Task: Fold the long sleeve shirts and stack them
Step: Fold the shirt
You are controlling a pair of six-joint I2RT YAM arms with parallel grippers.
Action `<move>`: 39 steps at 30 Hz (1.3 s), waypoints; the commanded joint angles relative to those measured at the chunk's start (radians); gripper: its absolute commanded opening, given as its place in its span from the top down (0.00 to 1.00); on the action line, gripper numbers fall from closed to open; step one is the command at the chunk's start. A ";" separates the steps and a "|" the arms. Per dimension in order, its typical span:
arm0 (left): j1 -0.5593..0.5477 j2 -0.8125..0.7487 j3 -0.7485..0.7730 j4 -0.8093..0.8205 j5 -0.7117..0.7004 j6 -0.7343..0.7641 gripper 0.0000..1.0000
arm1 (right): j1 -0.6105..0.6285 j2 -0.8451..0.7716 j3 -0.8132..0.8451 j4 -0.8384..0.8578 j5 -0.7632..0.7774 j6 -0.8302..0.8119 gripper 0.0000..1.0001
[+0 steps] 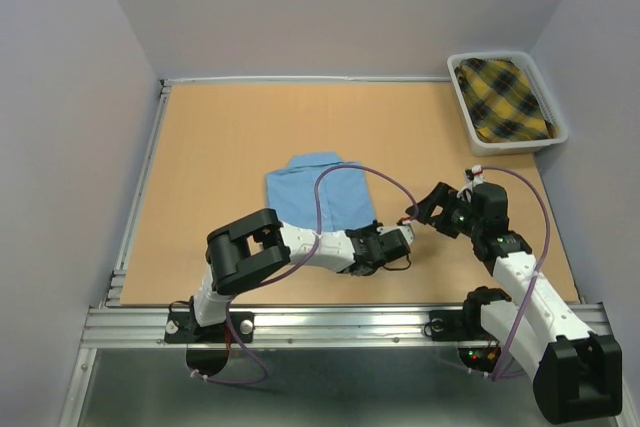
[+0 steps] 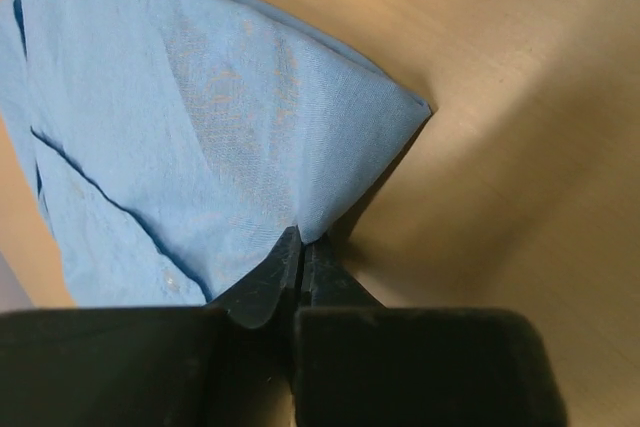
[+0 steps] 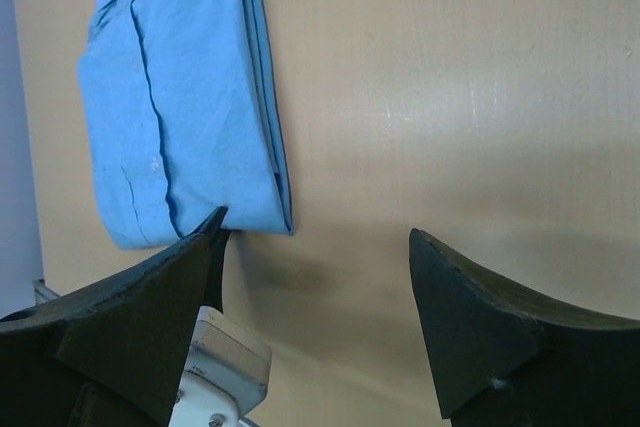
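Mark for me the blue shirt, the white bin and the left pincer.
blue shirt [image 1: 295,192]: top external view, on the flat folded cloth.
white bin [image 1: 463,102]: top external view, on its left wall.
left pincer [image 2: 304,247]: left wrist view, between the shut tips pinching the shirt's edge.

open and blocked room on the table [image 1: 220,137]. far and left of the light blue shirt [image 1: 318,192] the board lies bare, an open passage up to the side walls [image 1: 60,147]. the far right corner is taken by a white bin [image 1: 462,97] holding plaid cloth [image 1: 505,97]. at the shirt's near right corner the left gripper [image 2: 302,247], pinched on the cloth edge, and the right gripper [image 3: 315,222], fingers spread over bare board, leave only a narrow gap between them. a purple cable [image 1: 350,166] arches over the shirt.
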 commanded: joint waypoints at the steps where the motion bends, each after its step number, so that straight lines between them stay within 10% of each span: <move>1: 0.010 -0.045 -0.001 -0.034 0.043 -0.036 0.96 | 0.005 0.010 -0.016 0.042 -0.025 0.096 0.15; 19: 0.014 -0.363 -0.157 0.087 0.135 -0.160 0.97 | 0.179 0.389 -0.135 0.694 -0.117 0.570 0.07; 39: 0.010 -0.367 -0.174 0.089 0.157 -0.199 0.97 | 0.215 0.743 0.080 0.740 -0.166 0.548 0.04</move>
